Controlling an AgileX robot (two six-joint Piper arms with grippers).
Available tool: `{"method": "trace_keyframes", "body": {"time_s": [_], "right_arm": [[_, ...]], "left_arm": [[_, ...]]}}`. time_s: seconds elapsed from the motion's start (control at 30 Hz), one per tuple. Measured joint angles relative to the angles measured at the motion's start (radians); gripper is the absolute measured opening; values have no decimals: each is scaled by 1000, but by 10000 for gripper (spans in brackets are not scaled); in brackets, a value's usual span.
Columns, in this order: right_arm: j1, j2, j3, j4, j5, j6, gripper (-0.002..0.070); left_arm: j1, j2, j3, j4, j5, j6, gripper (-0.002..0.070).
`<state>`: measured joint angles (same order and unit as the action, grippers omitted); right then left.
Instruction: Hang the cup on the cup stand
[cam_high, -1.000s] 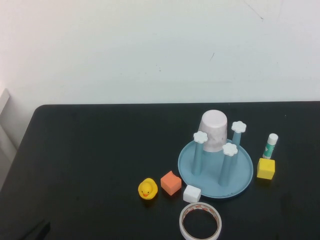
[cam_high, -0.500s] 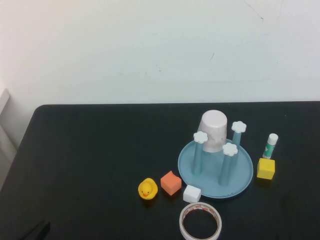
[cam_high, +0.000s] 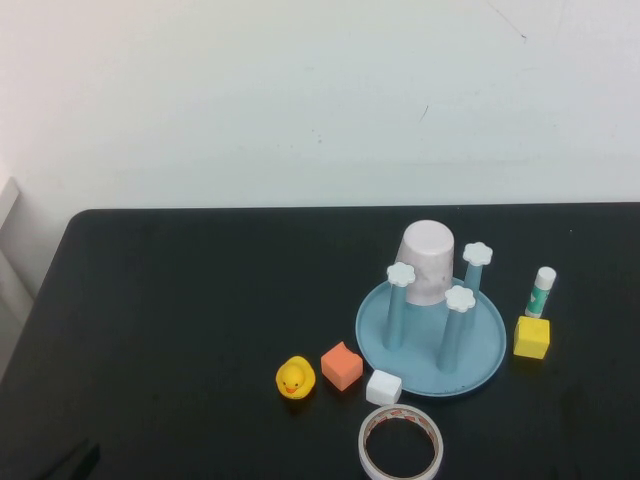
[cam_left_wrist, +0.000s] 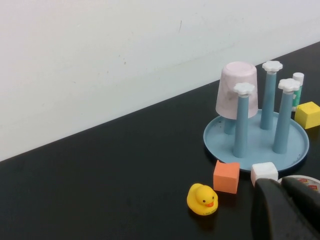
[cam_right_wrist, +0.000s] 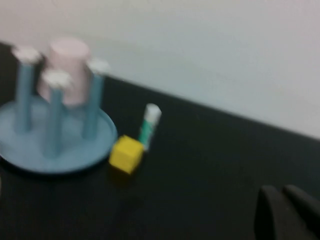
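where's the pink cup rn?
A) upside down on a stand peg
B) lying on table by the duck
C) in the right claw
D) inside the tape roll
A: the pink cup sits inverted over the far peg of the cup stand; left claw and right claw are both pulled back from it.

Left tabletop (cam_high: 180, 300) open; duck (cam_high: 295, 378), cubes (cam_high: 342, 365), tape roll (cam_high: 401, 444) crowd cup stand (cam_high: 431, 325) front.

Pink cup (cam_right_wrist: 69, 70) inverted on cup stand (cam_right_wrist: 55, 145); right end effector (cam_right_wrist: 289, 215) well apart
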<state>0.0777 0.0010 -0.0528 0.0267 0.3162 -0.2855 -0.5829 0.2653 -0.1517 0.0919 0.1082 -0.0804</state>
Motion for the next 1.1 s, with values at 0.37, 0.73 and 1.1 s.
{"method": "trace_keyframes", "body": {"time_s": [0.37, 0.73, 1.1], "right_arm": [[-36, -14, 55, -117, -8, 91, -1], [-42, -14, 79, -143, -26, 306, -1], [-74, -14, 76, -181, 7, 356, -1]], "left_arm": [[0, 0, 0, 0, 0, 0, -1], [0, 0, 0, 0, 0, 0, -1], [0, 0, 0, 0, 0, 0, -1]]}}
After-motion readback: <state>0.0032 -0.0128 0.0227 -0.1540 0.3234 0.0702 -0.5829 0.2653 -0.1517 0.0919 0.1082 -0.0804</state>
